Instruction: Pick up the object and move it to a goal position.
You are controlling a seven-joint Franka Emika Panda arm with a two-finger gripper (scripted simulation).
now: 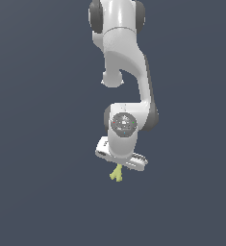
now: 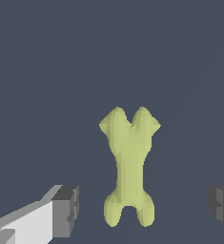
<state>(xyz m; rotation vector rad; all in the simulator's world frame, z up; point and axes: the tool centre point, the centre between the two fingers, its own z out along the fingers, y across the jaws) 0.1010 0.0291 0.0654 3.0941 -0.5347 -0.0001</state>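
Tool (image 2: 142,209) open w/ fingers (image 2: 65,210) either side of object (image 2: 129,162), long axis crosswise to finger gap

Plain, uniform dark slate-blue backdrop (image 1: 37,120) fills both views, evenly lit, with no visible seam between ground and wall.

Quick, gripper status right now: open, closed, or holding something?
Gripper: open, holding nothing. Its fingers stand wide apart on either side of the yellow-green object, not touching it.
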